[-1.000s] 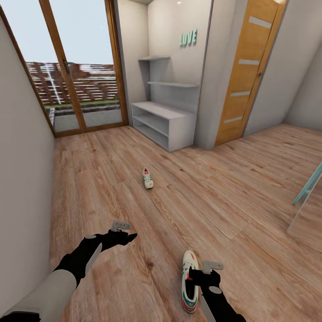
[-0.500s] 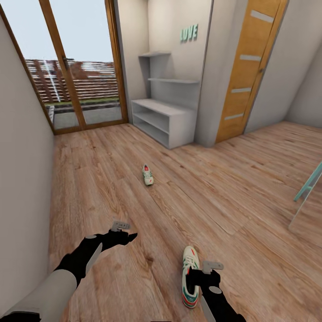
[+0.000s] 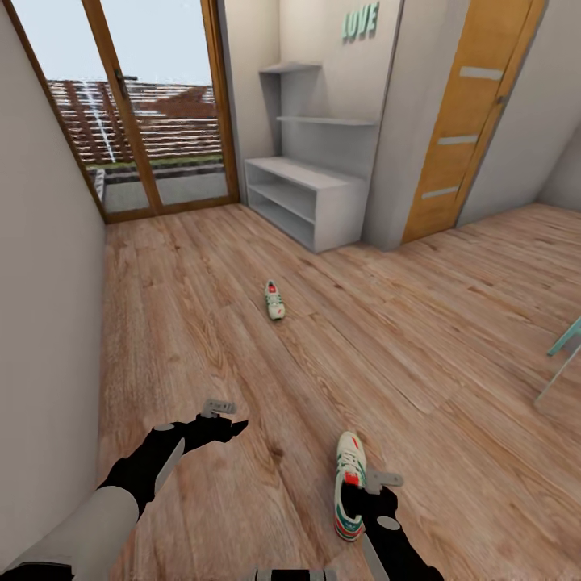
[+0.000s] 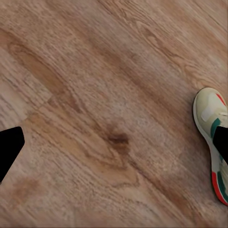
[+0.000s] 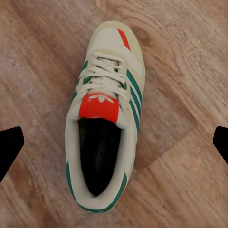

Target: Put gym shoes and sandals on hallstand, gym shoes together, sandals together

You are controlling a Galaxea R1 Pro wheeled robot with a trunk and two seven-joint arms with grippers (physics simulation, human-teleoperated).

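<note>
One gym shoe (image 3: 349, 461) lies on the corridor floor (image 3: 202, 323) close in front of me, cream with green stripes and a red-orange tongue. My right gripper (image 3: 360, 491) hangs just over its heel end, open. In the right wrist view this gym shoe (image 5: 109, 85) lies between the wide-spread fingertips of the right gripper (image 5: 114, 145), untouched. The other gym shoe (image 3: 275, 299) lies farther off, toward the hallstand (image 3: 311, 198). My left gripper (image 3: 234, 426) is open over bare planks, and its wrist view catches the near gym shoe (image 4: 209, 114) at the edge. The sandals are out of view.
A glass door (image 3: 137, 121) with a wooden frame closes the corridor's far end, beside the hallstand. A plain wall (image 3: 40, 323) runs close along my left. An orange wooden door (image 3: 460, 129) stands at the back right, and a teal frame leg (image 3: 565, 343) shows at the right edge.
The whole picture has shifted, so the camera moved: the hallstand and far shoe now sit a little higher and to the right. Both arms keep their pose, and both grippers stay open.
</note>
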